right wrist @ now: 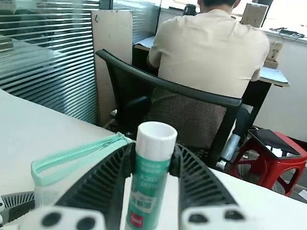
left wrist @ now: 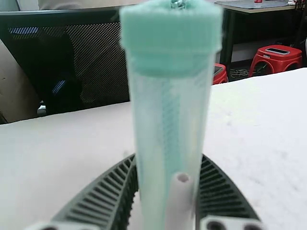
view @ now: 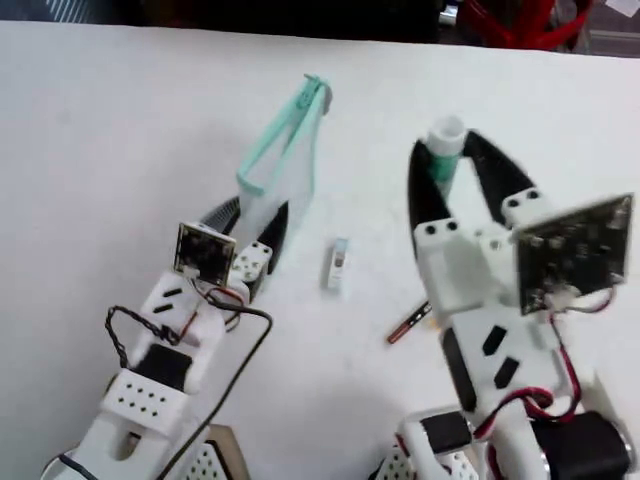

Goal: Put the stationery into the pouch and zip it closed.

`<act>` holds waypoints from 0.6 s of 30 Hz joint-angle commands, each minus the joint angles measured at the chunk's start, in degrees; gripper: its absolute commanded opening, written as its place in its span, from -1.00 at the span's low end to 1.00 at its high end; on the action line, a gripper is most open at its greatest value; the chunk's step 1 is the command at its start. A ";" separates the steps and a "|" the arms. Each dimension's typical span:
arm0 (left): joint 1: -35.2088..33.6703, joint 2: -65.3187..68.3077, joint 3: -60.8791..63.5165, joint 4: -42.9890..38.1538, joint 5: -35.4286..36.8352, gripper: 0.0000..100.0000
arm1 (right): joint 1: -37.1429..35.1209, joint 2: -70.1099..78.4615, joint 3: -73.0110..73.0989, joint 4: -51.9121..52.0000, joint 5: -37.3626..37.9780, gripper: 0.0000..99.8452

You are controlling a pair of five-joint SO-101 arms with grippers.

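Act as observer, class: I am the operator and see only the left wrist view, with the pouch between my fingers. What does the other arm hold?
Observer: The right gripper grips a green glue stick with a white cap.
Operator: Anything left on the table?
Observer: A small white eraser-like piece lies between the arms.
Operator: Anything else?
Observer: A thin brown pen-like stick lies beside the right arm.
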 commanded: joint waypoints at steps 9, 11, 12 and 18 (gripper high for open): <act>0.57 -0.48 -0.18 -0.62 -0.53 -0.65 | -2.07 -4.70 17.49 -23.34 0.62 -0.96; 0.57 -0.48 -0.18 -0.62 -0.53 -0.65 | -2.51 -4.09 18.37 -26.86 0.62 -0.96; 0.57 -0.48 -0.18 -0.62 -0.53 -0.65 | -3.74 -3.82 18.55 -28.35 0.62 -0.96; 0.57 -0.48 -0.18 -0.62 -0.53 -0.65 | -12.97 -0.13 18.46 -33.98 1.05 -0.97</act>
